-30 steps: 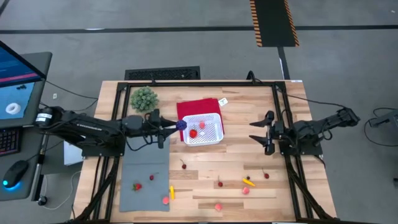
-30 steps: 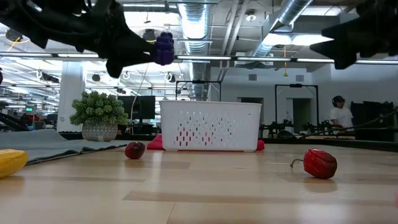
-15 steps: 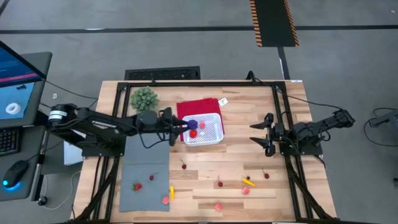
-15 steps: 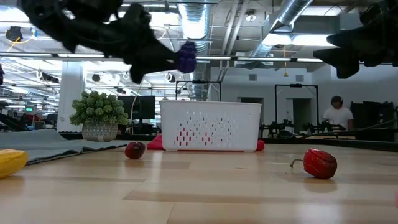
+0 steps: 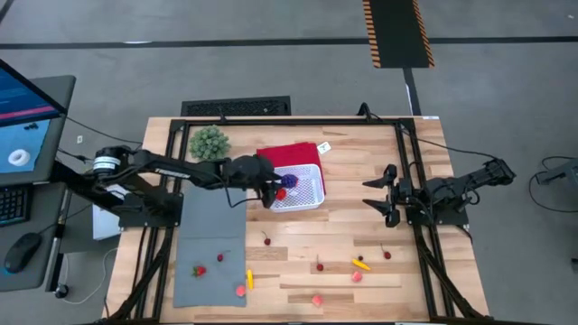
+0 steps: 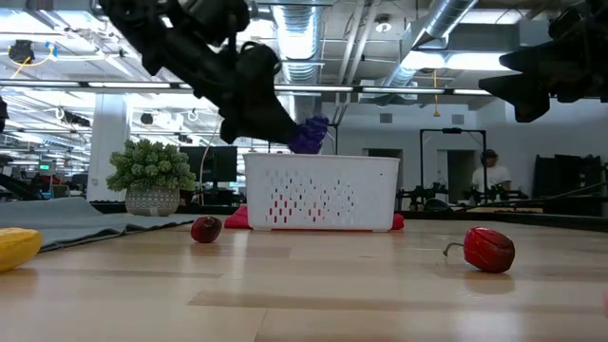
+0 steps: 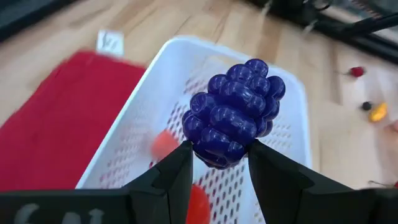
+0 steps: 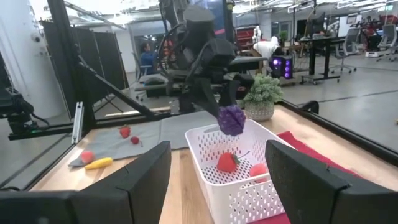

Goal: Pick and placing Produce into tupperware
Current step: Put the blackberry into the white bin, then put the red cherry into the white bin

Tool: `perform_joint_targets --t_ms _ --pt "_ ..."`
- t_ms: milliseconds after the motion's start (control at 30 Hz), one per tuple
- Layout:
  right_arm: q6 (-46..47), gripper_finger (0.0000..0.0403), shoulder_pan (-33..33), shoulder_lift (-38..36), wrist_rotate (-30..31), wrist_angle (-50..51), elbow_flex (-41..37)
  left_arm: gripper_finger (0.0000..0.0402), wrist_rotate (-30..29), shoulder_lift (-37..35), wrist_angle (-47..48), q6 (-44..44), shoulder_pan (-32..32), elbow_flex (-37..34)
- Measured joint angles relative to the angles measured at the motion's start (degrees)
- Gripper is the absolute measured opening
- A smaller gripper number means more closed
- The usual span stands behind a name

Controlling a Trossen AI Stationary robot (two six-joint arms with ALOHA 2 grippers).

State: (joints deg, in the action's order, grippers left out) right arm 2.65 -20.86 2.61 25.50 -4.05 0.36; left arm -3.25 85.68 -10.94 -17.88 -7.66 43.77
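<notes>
My left gripper (image 7: 219,150) is shut on a purple toy grape cluster (image 7: 233,115) and hangs over the left part of the white latticed tupperware (image 5: 318,171). The grapes (image 6: 309,136) sit just above the tupperware's rim (image 6: 323,160). Two red pieces (image 5: 291,181) lie inside the tupperware. More small produce lies loose on the table, among it a red one (image 5: 266,239) and a yellow one (image 5: 361,264). My right gripper (image 5: 372,192) waits open near the table's right side, touching nothing. My left gripper pinches the grape cluster's upper end between its two fingers (image 7: 180,168). The fingers come slanting down from the table's left. The cluster is lifted clear and juts out past the fingertips, above the inside of the tupperware.
The tupperware stands partly on a red cloth (image 5: 289,155). A green bushy plant (image 5: 209,143) sits at the far left. A grey mat (image 5: 212,235) on the near left carries several small produce pieces (image 5: 200,269). A dark frame rail (image 5: 408,171) runs along the table's right side.
My left gripper carried the grapes toward the table's right, from beside the tupperware's left wall to over its inside. It tipped downward and came lower, so the grapes dropped to just above the rim. My right arm kept still.
</notes>
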Motion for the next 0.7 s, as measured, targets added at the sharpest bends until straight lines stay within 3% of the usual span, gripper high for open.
perform_joint_targets --t_ms 200,367,700 --pt "0.0 0.0286 0.0 0.0 0.0 0.0 0.0 0.0139 4.1 -0.1 11.2 -3.4 -1.7 3.9" --pt "0.4 0.0286 0.0 0.0 -0.1 0.0 0.0 0.0147 2.2 -0.1 13.3 -6.3 -1.7 4.5" --pt "0.4 0.0286 0.0 0.0 -0.1 0.0 0.0 0.0252 -1.2 -0.2 12.7 -6.2 -1.5 4.5"
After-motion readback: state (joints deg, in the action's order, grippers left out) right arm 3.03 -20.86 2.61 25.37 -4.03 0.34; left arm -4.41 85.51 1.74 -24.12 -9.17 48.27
